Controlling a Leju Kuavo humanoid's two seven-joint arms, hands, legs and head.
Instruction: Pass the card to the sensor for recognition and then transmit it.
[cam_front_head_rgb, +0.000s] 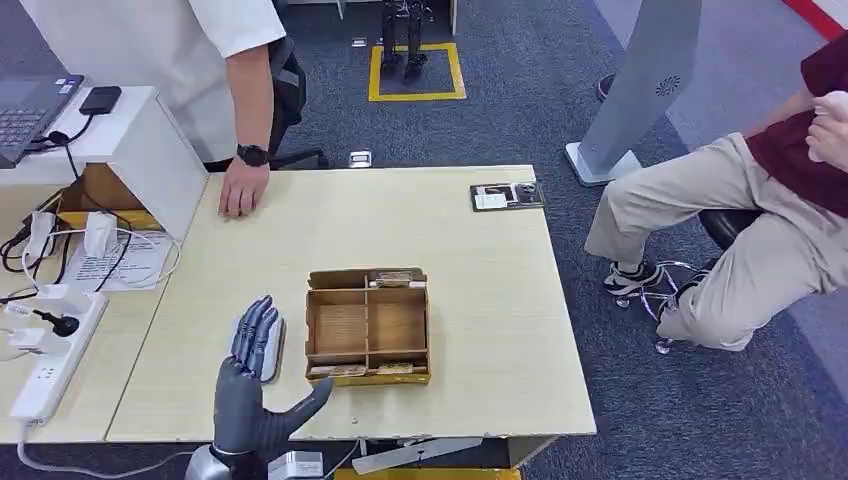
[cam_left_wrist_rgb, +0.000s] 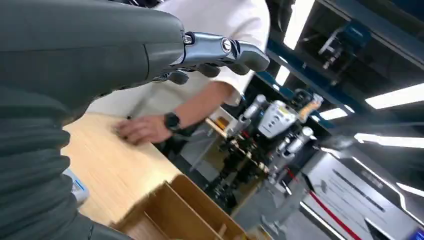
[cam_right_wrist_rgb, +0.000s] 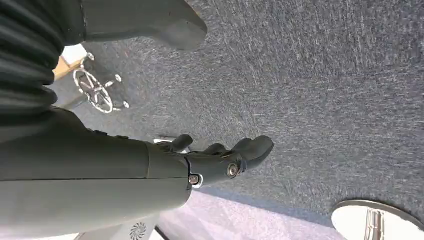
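My left hand (cam_front_head_rgb: 256, 375) hovers flat over the near left part of the table, fingers stretched out and thumb spread, holding nothing. Its fingers (cam_left_wrist_rgb: 220, 52) reach over a small white sensor pad (cam_front_head_rgb: 274, 348), whose edge also appears as a white-blue sensor corner (cam_left_wrist_rgb: 76, 186) in the left wrist view. Just right of the pad stands a wooden compartment box (cam_front_head_rgb: 368, 325) with cards in its far slot (cam_front_head_rgb: 395, 277) and near slot (cam_front_head_rgb: 392, 368). My right hand (cam_right_wrist_rgb: 220, 161) hangs over grey carpet with nothing in it, fingers loosely extended.
A person in a white shirt rests a hand (cam_front_head_rgb: 243, 190) on the table's far left. A dark card holder (cam_front_head_rgb: 507, 196) lies at the far right edge. A seated person (cam_front_head_rgb: 760, 230) is to the right. A power strip (cam_front_head_rgb: 55, 350) and cables lie at the left.
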